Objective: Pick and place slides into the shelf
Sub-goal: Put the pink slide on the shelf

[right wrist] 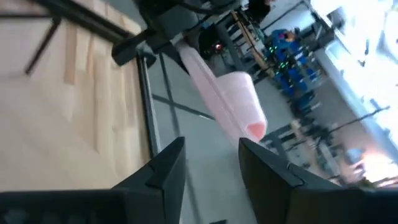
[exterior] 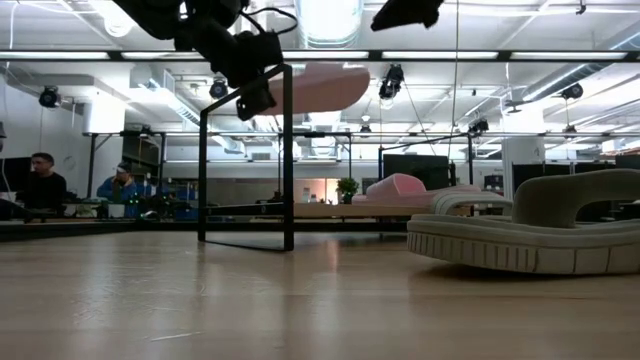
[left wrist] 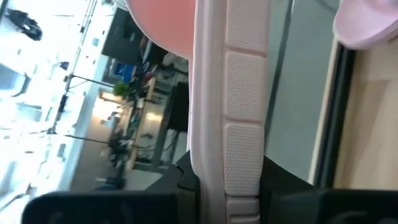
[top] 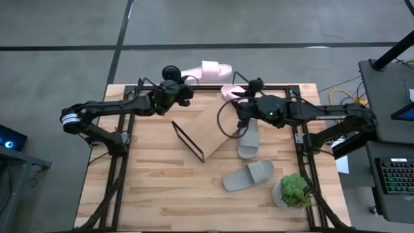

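My left gripper is shut on a pale pink slide and holds it in the air past the table's far edge; it also shows in the low view. A second pink slide lies on the shelf at its far end. My right gripper is open and empty beside it, its fingers apart. Two grey slides lie on the table right of the shelf, a slanted wood board on a black wire frame. My left gripper pinches the pink slide's sole at one end between its two fingers, the sole's ribbed side wall facing the wrist camera. The fingers come level from the table's left side and lie along the slide. The slide is lifted clear and sticks out roughly level past the fingers.
A small potted plant stands at the near right. Black frame rails run along the table's left, right and far sides. People sit at desks in the room behind. Bare tabletop lies near left.
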